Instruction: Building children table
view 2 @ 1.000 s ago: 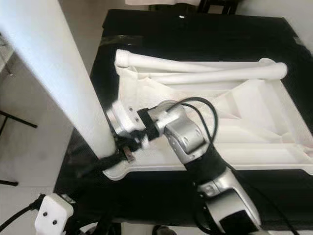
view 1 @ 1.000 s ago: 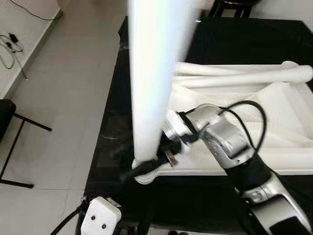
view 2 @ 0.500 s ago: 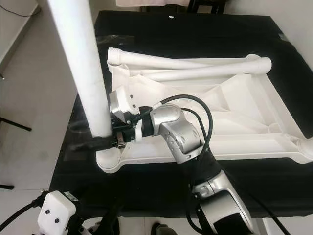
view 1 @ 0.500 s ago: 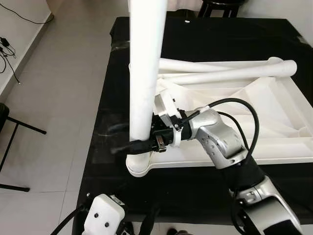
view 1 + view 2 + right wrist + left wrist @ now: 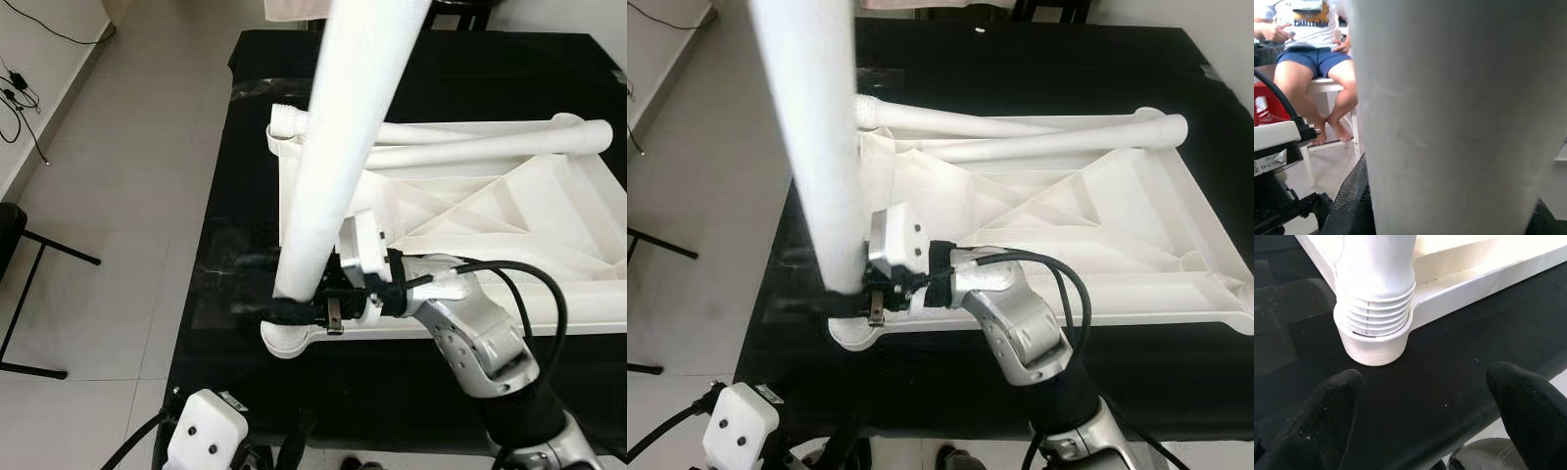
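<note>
The white table top (image 5: pixel 470 206) lies upside down on a black-covered surface. A long white table leg (image 5: pixel 353 147) stands in its near left corner socket (image 5: pixel 284 340), top leaning to the right. My right gripper (image 5: pixel 284 311) is shut on the leg just above the socket; the leg (image 5: pixel 1449 122) sits between its fingers (image 5: pixel 1352 196). The leg's threaded end (image 5: pixel 1376 308) sits in the socket (image 5: pixel 1374 345). My left gripper (image 5: pixel 1425 401) hangs open a little before that corner, touching nothing. Two more legs (image 5: pixel 490 147) lie across the far side of the top.
Grey tiled floor (image 5: pixel 127 196) runs along the left of the black surface. A black stand (image 5: pixel 29 284) and cables (image 5: pixel 20 78) are on it. A person (image 5: pixel 1317 58) sits on a white chair beyond the leg.
The leg stood nearly upright half a second ago; now its top leans right. My right arm has swung nearer to me, still gripping. The head view has shifted slightly.
</note>
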You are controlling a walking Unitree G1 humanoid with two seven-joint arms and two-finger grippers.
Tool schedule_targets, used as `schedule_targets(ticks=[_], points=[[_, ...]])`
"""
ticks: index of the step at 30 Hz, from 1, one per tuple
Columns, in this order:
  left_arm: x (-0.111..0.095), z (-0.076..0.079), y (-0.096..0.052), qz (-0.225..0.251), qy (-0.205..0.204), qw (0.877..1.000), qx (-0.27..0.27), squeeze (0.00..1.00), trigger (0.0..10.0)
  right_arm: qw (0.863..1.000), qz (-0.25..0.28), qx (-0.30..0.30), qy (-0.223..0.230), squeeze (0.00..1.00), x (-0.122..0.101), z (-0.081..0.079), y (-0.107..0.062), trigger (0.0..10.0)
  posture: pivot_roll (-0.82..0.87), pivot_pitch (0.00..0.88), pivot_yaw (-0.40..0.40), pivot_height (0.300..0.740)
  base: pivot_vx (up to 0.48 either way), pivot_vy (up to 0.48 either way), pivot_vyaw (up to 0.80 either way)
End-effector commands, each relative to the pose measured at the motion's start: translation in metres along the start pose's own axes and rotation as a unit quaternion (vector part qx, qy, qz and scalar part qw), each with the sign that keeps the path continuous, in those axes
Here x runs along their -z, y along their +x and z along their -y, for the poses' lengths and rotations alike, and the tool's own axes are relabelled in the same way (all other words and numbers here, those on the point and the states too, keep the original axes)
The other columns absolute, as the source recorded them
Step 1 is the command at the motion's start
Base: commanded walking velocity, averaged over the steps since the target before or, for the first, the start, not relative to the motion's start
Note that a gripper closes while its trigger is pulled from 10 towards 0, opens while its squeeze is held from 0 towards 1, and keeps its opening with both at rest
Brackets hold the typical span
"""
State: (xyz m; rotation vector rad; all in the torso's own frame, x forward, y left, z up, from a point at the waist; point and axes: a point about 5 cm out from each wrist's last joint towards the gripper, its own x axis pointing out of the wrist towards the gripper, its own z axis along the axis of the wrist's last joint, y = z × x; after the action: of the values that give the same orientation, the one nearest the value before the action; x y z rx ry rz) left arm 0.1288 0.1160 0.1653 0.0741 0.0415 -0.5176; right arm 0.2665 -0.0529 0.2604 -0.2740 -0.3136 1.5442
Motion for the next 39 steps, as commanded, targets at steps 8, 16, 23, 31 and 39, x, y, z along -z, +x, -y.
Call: schedule_targets(ticks=[8,16,23,31,39], points=[[0.004,0.001,-0.002,-0.011,0.003,1.000,0.003,0.00,10.0,0.993,-0.097,0.055,0.045,0.00,0.027,0.008,-0.006,10.0,0.03,0.317,-0.054,0.740,0.000,0.000,0.00],[0.004,0.000,-0.002,-0.010,0.004,1.000,0.005,0.00,10.0,0.983,-0.110,0.126,0.071,0.00,0.031,0.008,-0.011,10.0,0.03,0.322,-0.054,0.740,0.000,0.000,0.00],[0.005,0.000,-0.002,-0.013,0.008,1.000,0.003,0.00,10.0,0.840,-0.137,0.516,0.095,0.00,0.050,0.017,-0.038,10.0,0.03,0.317,-0.067,0.740,0.000,0.000,0.00],[0.005,-0.010,-0.001,-0.013,0.013,1.000,-0.019,0.00,10.0,0.840,-0.132,0.520,0.088,0.00,0.053,-0.001,-0.015,10.0,0.05,0.285,-0.042,0.740,0.000,0.000,0.00],[-0.010,-0.038,0.011,0.024,0.058,0.996,-0.060,0.00,10.0,0.822,-0.134,0.545,0.094,0.00,0.056,0.000,-0.009,10.0,0.06,0.248,-0.047,0.740,0.000,0.000,0.00]])
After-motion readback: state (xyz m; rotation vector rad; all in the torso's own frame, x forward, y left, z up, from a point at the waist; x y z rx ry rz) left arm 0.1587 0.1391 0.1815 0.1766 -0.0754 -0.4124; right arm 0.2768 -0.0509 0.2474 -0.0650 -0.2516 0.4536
